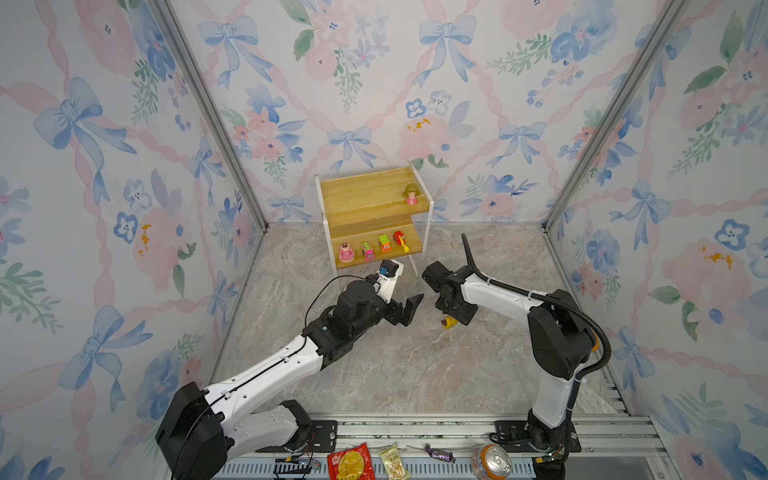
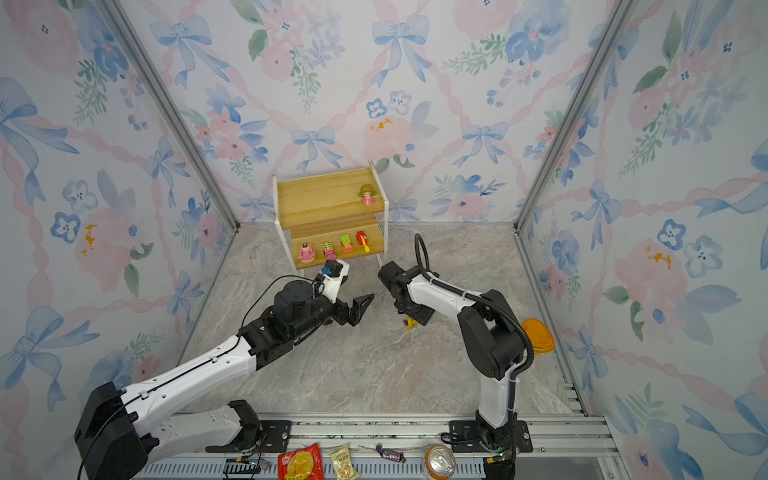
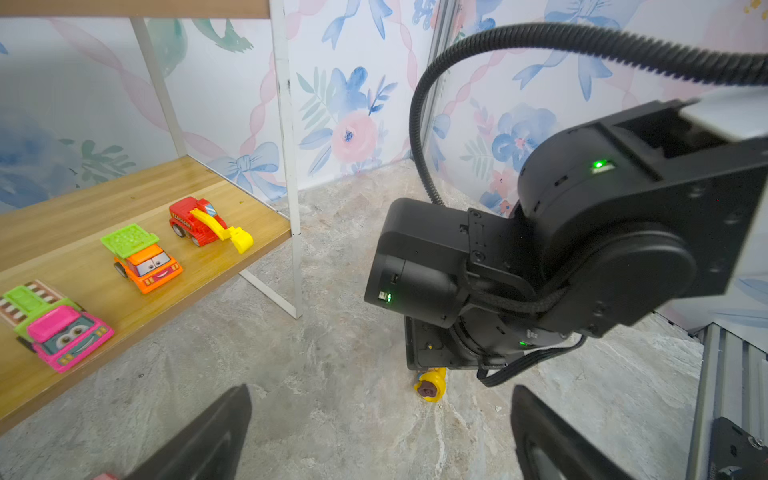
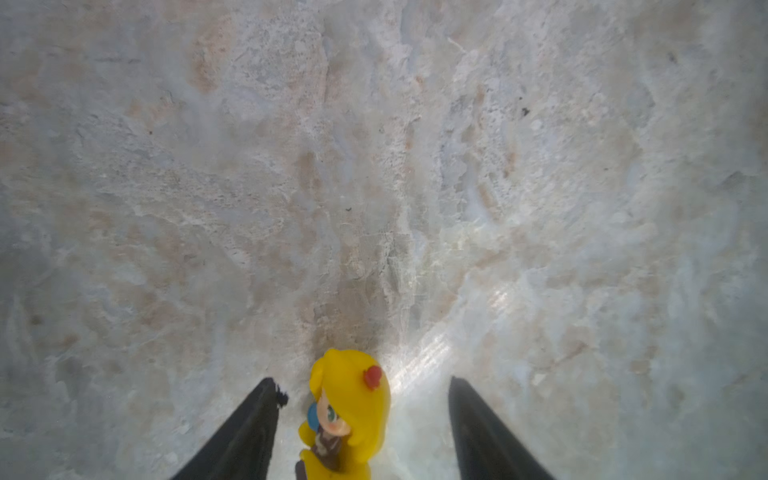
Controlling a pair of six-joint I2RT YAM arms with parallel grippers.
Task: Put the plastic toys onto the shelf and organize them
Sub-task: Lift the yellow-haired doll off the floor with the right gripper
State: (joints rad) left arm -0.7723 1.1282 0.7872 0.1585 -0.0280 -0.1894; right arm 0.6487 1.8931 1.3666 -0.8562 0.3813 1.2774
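The yellow-haired figure (image 1: 449, 322) lies on the marble floor (image 1: 395, 374) just right of centre in both top views, below the shelf (image 1: 370, 195); my right gripper (image 4: 362, 380) straddles it with fingers parted, touching neither side, and my left gripper (image 3: 381, 388) gapes wide to its left

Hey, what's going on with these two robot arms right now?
The right gripper, jaws open, straddles the yellow-haired figure lying on the table, not yet gripping it. The left gripper hangs open and empty near the shelf. Its lower board holds the round pink figure and three cars; the pink-dress doll stands on top.
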